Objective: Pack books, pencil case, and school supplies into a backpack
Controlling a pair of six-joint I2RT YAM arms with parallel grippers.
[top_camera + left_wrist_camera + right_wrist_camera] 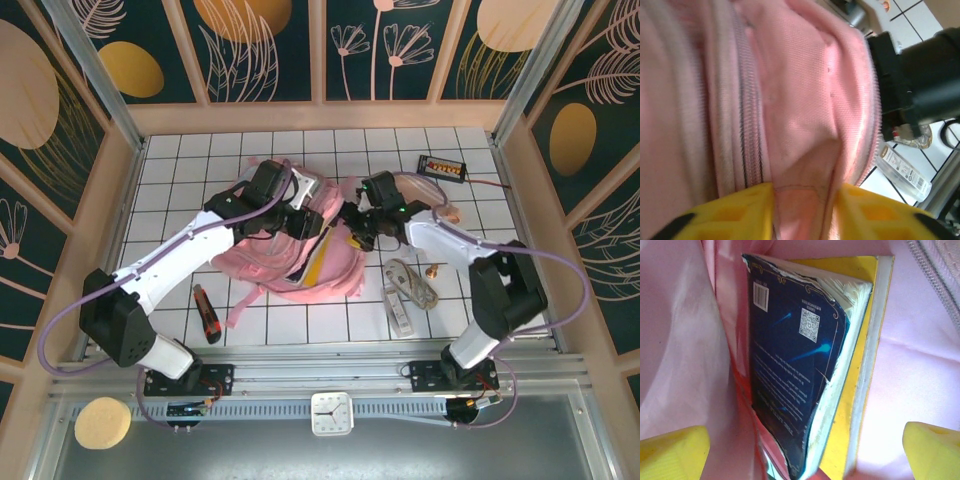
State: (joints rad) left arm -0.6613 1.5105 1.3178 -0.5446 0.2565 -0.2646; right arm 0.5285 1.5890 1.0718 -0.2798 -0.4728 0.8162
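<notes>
Pinching backpack (805,100) fabric, the left gripper (802,212) may slip, letting it fall over the books (790,375) below the wide-open, empty right gripper (805,450).

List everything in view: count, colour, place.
backpack: one, light pink, open, table centre
blue book: one, navy, inside the backpack
yellow book: one, yellow, inside the backpack against the blue book
pouch: one, translucent pink, partly hidden behind the right arm
plastic container: one, clear, right of the backpack
pencil case: one, pale grey, beside the plastic container
knife: one, red and black, near left of the table
box: one, black with orange marks, far right
clock: one, white, front ledge
disc: one, yellowish, near-left corner
table: one, white tiles
left gripper: yellow fingers, pinching backpack fabric
right gripper: yellow fingers, open over the books
</notes>
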